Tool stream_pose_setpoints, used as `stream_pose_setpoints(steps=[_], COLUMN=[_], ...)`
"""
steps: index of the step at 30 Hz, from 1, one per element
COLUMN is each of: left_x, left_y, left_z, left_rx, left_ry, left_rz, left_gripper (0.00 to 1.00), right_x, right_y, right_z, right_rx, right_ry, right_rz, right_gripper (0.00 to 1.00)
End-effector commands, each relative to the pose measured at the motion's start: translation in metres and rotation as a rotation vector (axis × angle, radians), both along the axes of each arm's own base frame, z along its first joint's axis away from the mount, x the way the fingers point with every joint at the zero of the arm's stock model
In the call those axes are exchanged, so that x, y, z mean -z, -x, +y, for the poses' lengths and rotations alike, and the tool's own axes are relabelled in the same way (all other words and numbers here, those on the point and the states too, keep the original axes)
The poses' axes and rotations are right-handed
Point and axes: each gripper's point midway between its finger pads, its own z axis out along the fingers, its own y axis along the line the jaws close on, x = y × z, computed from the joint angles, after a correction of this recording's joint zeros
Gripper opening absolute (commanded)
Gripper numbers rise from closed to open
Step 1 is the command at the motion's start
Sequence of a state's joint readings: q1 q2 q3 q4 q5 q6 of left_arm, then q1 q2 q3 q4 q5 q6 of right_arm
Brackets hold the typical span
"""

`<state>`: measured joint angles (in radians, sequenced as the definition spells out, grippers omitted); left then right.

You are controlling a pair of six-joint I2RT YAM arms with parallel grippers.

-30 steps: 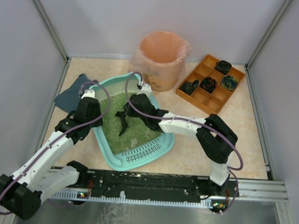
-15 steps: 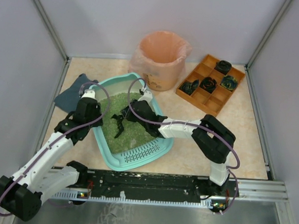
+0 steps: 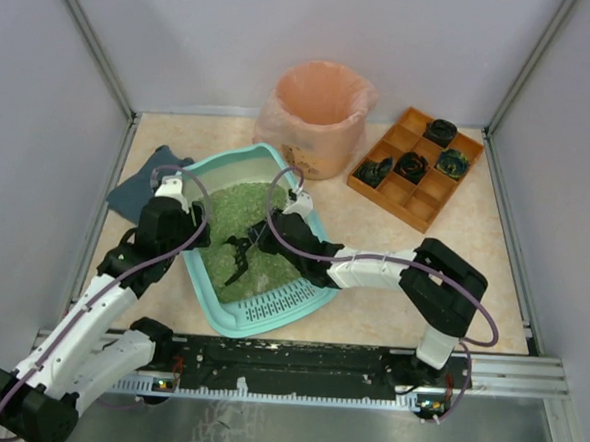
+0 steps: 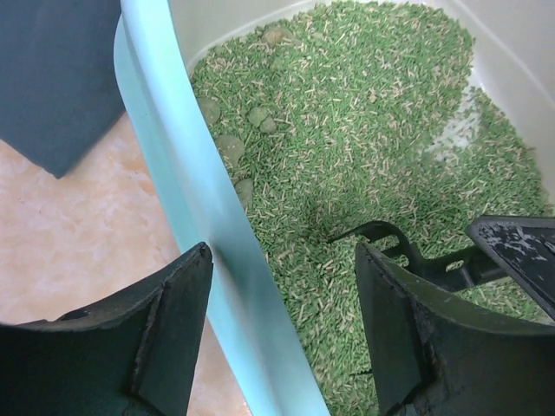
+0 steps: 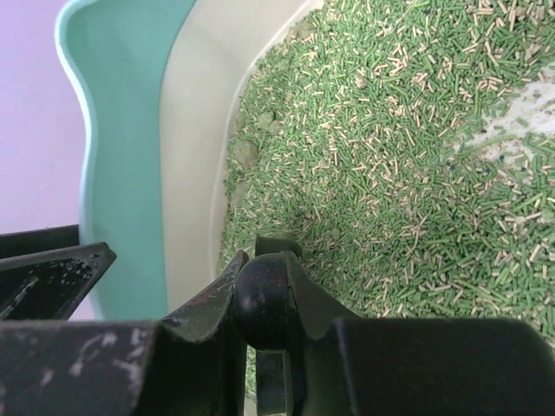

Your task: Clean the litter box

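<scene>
The beige marbled table carries four things: the teal litter box at its middle, a peach-lined round bin just behind it, an orange compartmented tray at far right, and a dark cloth at left.

The litter box shows its teal rim and pale inner wall on the left. Green and beige pellets cover its floor, with greenish clumps lying against the wall. Scuffed black parts of the right gripper cross the bottom edge.
</scene>
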<state>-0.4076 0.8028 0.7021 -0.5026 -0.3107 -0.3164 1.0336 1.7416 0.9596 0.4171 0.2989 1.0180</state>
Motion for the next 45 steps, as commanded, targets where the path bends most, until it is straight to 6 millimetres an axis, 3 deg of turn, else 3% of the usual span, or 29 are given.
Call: stream_pose_setpoints(steps=[1,15,25,28,30,33,38,42,43,45], left_x=[-0.009,-0.022,-0.034,-0.034,-0.036,-0.037,-0.037,-0.036,-0.035,-0.034], left_y=[-0.002,0.0,0.002,0.002,0.002,0.003,0.003,0.003,0.003,0.003], left_z=[-0.003,0.002,0.001,0.001,0.002,0.003,0.004,0.005,0.004,0.004], left_rx=[0.011,-0.01,0.002,-0.001,-0.005,-0.014,-0.019,-0.018,-0.017,-0.013], left_ry=[0.024,0.037,0.067,0.069,0.073,0.074,0.079,0.068,0.065,0.062], left_rz=[-0.049,-0.102,-0.162,-0.163,-0.169,-0.176,-0.179,-0.176,-0.172,-0.166], left_gripper=[0.73,0.73,0.74,0.74,0.74,0.74,0.75,0.75,0.75,0.75], right_x=[-0.095,-0.101,-0.14,-0.135,-0.132,-0.142,-0.115,-0.135,-0.131,-0.113], right_y=[-0.005,-0.021,-0.023,-0.026,-0.024,-0.015,-0.03,-0.018,-0.02,-0.029], right_z=[-0.005,-0.059,-0.115,-0.13,-0.128,-0.109,-0.145,-0.11,-0.111,-0.134], right_rx=[0.071,0.182,0.196,0.214,0.2,0.086,0.223,0.07,0.077,0.172], right_ry=[-0.248,-0.302,-0.459,-0.48,-0.51,-0.557,-0.562,-0.567,-0.557,-0.544], right_rz=[-0.109,-0.126,-0.185,-0.177,-0.155,-0.163,-0.107,-0.129,-0.127,-0.096], right_gripper=[0.0,0.0,0.0,0.0,0.0,0.0,0.0,0.0,0.0,0.0])
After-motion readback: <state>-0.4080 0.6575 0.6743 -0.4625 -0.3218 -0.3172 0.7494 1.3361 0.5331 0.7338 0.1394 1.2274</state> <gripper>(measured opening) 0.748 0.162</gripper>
